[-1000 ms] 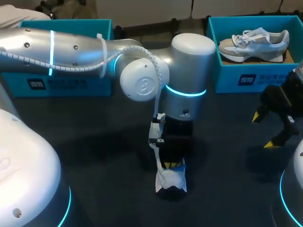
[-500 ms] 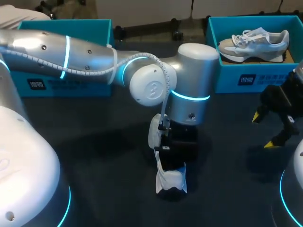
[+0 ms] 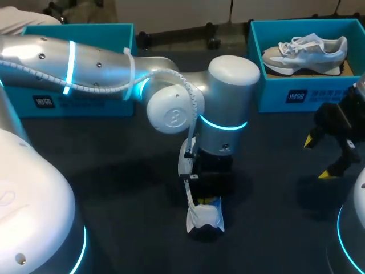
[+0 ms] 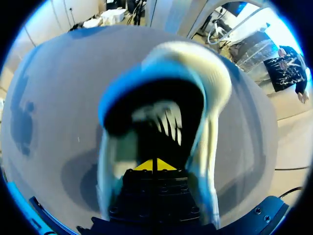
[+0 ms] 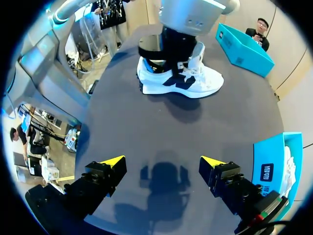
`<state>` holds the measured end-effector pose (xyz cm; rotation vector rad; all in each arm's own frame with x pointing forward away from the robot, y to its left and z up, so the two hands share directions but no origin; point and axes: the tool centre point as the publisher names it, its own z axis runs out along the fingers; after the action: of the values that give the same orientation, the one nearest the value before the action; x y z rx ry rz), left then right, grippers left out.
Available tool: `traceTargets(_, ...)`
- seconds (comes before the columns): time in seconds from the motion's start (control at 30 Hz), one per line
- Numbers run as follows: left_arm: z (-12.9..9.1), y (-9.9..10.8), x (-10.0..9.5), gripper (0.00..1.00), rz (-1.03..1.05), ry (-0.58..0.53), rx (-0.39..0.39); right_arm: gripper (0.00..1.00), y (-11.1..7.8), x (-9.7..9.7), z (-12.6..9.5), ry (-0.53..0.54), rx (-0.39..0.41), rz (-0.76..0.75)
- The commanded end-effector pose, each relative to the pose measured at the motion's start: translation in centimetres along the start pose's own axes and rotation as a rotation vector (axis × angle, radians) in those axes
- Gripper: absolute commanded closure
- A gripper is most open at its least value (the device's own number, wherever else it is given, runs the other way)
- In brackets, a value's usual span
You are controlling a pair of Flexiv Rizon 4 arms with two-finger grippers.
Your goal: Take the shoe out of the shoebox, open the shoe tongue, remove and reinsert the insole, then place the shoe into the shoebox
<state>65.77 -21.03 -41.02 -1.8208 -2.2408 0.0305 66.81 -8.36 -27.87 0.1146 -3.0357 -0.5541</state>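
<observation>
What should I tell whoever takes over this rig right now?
Left gripper: tips together, down inside the white shoe; whether they pinch the insole is not visible.
Right gripper: open, empty, above the table at its right side.
White shoe: upright mid-table, out of its box.
Right shoebox holds a grey shoe; the left shoebox has its inside hidden by the arm.
Done: shoe taken out.
Left: check the insole, whose state is unclear, then place the shoe into the shoebox.
</observation>
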Motion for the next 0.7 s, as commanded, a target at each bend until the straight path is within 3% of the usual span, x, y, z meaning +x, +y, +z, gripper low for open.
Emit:
traceTargets(0.03,0.2,3.2,1.8,1.0,-0.014,-0.028,-0.001,0.0,0.1,0.0,0.1,0.0,0.003,0.0)
traceTargets(0.1,-0.3,3.5,1.7,1.0,-0.012,-0.024,0.012,0.0,0.1,0.0,0.1,0.0,0.003,0.0)
traceTargets(0.57,-5.5,-2.7,0.8,1.0,0.124,-0.078,0.18,0.0,0.1,0.0,0.1,0.0,0.003,0.0)
traceTargets(0.7,-7.0,-4.0,0.9,1.0,0.115,-0.068,0.183,0.0,0.1,0.0,0.1,0.0,0.003,0.0)
